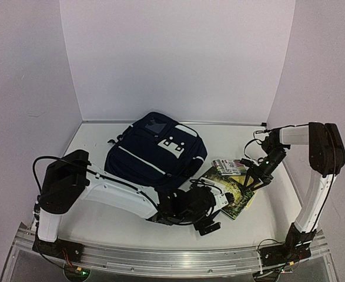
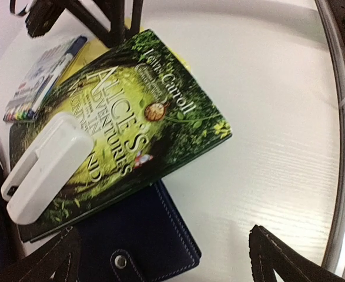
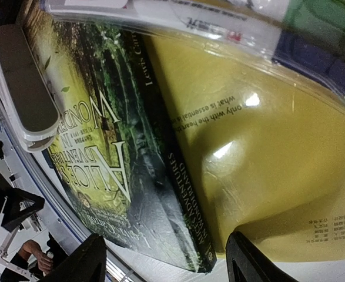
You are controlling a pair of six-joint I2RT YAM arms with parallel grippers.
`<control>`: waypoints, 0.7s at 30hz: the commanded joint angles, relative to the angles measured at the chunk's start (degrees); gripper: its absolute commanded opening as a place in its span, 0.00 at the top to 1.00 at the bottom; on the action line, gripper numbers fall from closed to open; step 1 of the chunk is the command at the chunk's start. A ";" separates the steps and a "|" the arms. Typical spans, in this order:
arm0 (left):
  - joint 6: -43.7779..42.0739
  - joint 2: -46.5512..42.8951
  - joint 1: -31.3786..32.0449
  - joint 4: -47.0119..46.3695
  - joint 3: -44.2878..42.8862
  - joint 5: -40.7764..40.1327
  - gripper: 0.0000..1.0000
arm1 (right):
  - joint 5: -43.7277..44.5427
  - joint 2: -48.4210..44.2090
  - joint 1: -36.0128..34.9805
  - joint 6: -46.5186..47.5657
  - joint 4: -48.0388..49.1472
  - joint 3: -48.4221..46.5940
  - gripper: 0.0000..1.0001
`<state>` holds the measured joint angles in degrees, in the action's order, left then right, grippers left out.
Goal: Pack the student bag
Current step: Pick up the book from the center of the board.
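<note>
The student bag [image 1: 154,150] lies flat on the tabletop [image 1: 231,138], toward the back and about in the middle, white patch facing up. Nothing is touching it; both arms are busy over the pile of stuff just to its right.

That pile: a green "Alice's Adventures in Wonderland" book [image 2: 131,129] with a white stapler [image 2: 43,167] sitting on the cover. A navy wallet [image 2: 143,241] pokes out from under the book's near edge. At the book's far side there's a yellow packet in shiny plastic [image 3: 266,164], and a pack of coloured markers [image 2: 40,82] lies just beyond.

The left gripper [image 2: 164,247] hangs over the near end of the book and the wallet. Its 2 fingers are spread as wide as they go, with nothing between them.

The right gripper [image 3: 166,252] comes in from the far side, low over the book's spine where it meets the yellow packet. Its fingers are apart too and aren't clamped on anything. They sit 1 on each side of that seam, but whether the tips touch the pile is hard to tell.
</note>
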<state>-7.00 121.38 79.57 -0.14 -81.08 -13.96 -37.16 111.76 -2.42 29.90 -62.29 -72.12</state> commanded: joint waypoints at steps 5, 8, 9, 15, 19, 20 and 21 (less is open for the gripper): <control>-18.79 9.88 2.06 -6.34 -10.10 -12.12 0.00 | -1.18 0.66 -2.33 1.76 -3.20 -1.10 0.33; -21.62 12.33 2.17 -6.09 -12.72 -12.94 0.00 | -1.42 0.80 -2.76 1.97 -3.56 -1.10 0.35; -22.89 13.19 2.21 -6.21 -13.31 -13.49 0.00 | -1.48 0.93 -2.95 2.08 -3.75 -1.12 0.35; -30.45 18.08 2.60 -9.58 -16.26 -19.83 0.06 | -3.31 0.93 -4.27 4.68 -6.43 -1.15 0.36; -33.00 17.91 2.81 -12.71 -15.42 -21.35 0.17 | -4.24 0.01 -5.56 6.03 -7.94 -0.68 0.36; -33.73 17.64 2.91 -13.53 -14.97 -21.62 0.21 | -4.54 -0.44 -5.87 6.13 -8.20 -0.65 0.36; -34.34 17.11 3.01 -14.39 -14.38 -21.67 0.27 | -4.97 -0.87 -6.33 6.29 -8.77 -0.72 0.36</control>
<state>-36.57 138.12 82.91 -9.07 -95.51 -31.98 -36.87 112.25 -5.91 34.01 -64.34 -72.40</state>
